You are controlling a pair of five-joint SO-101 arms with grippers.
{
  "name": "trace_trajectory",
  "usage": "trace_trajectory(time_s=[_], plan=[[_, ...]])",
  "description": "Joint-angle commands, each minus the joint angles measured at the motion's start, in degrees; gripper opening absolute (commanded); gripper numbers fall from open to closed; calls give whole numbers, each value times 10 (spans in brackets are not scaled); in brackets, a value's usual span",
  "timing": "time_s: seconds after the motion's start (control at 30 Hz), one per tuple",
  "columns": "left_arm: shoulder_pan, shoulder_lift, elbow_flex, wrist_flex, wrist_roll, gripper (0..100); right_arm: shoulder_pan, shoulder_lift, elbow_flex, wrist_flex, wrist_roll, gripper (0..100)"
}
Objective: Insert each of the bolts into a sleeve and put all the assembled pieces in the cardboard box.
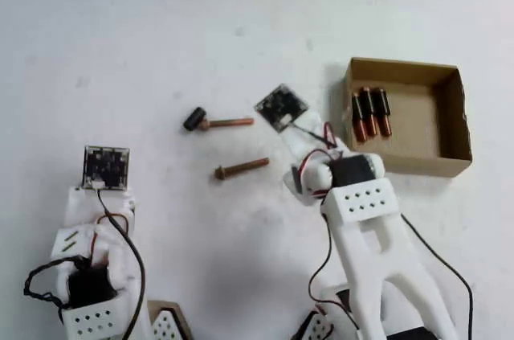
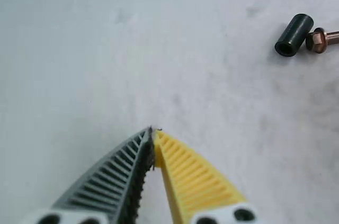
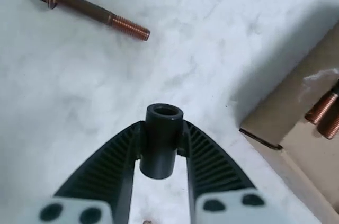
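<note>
My right gripper (image 3: 161, 152) is shut on a black sleeve (image 3: 161, 139), held upright above the white table (image 3: 212, 33). A copper bolt (image 3: 92, 9) lies on the table beyond it. In the high view, two bare bolts lie mid-table, one (image 1: 229, 123) with a loose black sleeve (image 1: 195, 119) at its head, the other (image 1: 241, 168) nearer the arms. My left gripper (image 2: 153, 131) is shut on nothing, low over bare table; that loose sleeve (image 2: 294, 34) and bolt head (image 2: 317, 39) lie well off from it. The cardboard box (image 1: 450, 123) holds three assembled pieces (image 1: 369, 113).
The box stands at the right of the table, its near corner (image 3: 265, 139) close beside my right gripper. The left arm (image 1: 92, 276) sits at the front left and the right arm (image 1: 361, 219) at the front right. Cables hang from both arms.
</note>
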Motion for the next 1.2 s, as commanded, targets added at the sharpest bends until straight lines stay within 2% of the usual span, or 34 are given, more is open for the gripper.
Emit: trace_trajectory(time_s=[0.0,0.3,0.57,0.77,1.0,1.17], plan=[[7,-4,-3,-13,-4,27,-21,-13,18,-29,19,18],[6,-4,-2,-13,-4,27,-21,-8,99,-109,29,18],[5,-4,-3,2,-4,27,-12,80,96,-165,27,17],[5,-4,-3,3,-4,27,-8,99,95,-170,32,18],[5,-4,-3,3,-4,27,-6,201,39,-167,32,19],[5,-4,-3,3,-4,27,-5,225,25,-166,34,100]])
